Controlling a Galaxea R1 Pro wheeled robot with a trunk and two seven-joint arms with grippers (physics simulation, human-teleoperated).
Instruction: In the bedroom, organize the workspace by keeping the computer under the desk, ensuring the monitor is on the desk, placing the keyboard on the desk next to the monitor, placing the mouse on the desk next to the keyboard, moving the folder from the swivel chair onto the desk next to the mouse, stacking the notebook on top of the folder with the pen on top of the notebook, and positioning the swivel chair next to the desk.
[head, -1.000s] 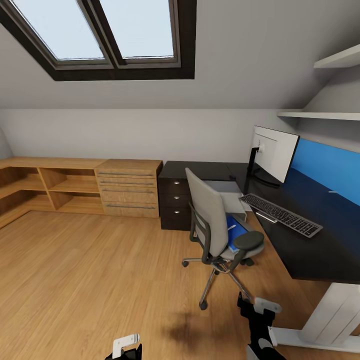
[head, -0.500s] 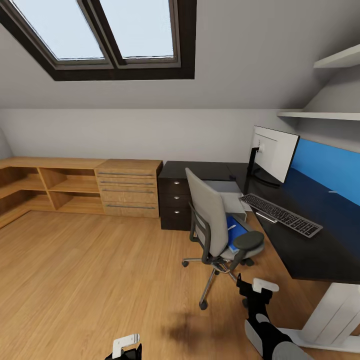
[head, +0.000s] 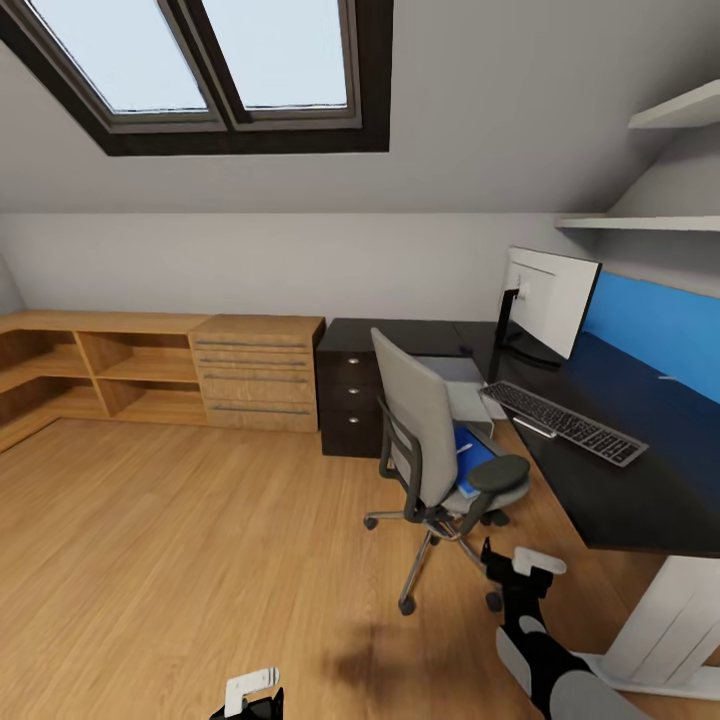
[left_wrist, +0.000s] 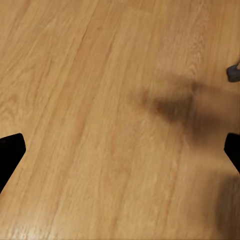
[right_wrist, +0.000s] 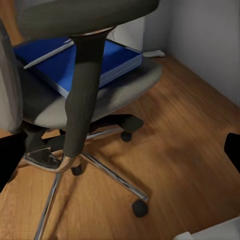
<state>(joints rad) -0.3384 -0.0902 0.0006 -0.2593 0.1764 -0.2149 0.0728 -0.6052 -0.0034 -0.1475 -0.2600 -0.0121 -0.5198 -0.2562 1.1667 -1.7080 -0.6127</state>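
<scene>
The grey swivel chair (head: 425, 440) stands on the floor just off the black desk (head: 640, 500), its back turned to me. On its seat lies the blue folder (head: 472, 452) (right_wrist: 75, 60), with a thin pale stick across it. The monitor (head: 548, 300) and the keyboard (head: 562, 422) rest on the desk. The light grey computer (head: 455, 385) sits behind the chair, under the desk's edge. My right gripper (head: 513, 567) (right_wrist: 120, 152) is open, low beside the chair's armrest post (right_wrist: 82, 95). My left gripper (head: 250, 692) (left_wrist: 120, 152) hangs open over bare floor. I cannot make out the mouse or notebook.
The dark drawer unit (head: 350, 405) ends the desk on the left, next to a low oak chest (head: 258, 375) and open shelves (head: 100, 375). The chair's chrome star base (right_wrist: 100, 167) spreads over the floor. The desk's white leg (head: 665, 620) stands at the right. Wooden floor stretches to the left.
My right arm has risen and reached forward toward the chair's armrest. The head view has shifted slightly. The chair and the things on the desk have stayed put.
</scene>
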